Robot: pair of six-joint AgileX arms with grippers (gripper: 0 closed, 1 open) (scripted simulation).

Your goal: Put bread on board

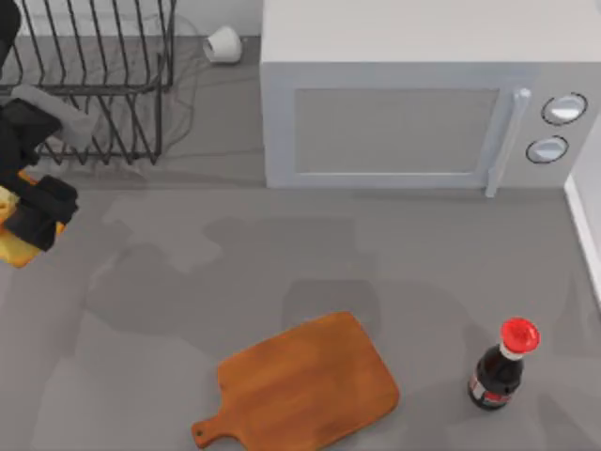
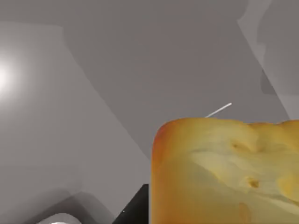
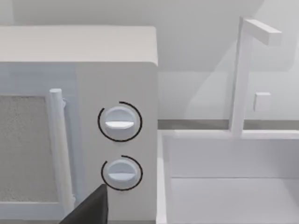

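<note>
Your left end effector [image 1: 38, 214], at the bench's [image 1: 282, 254] far left edge, pinches the bread [image 1: 17, 246] clear of the surface for carrying to the board [image 1: 310, 383] lying well apart at lower centre, beside a bottle [image 1: 504, 365].

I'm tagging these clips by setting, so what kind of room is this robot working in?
Most likely a kitchen counter, in simulation. A microwave with two dials stands at the back, a wire dish rack beside it, and a sink with a faucet to its right. A cutting board lies in front.
</note>
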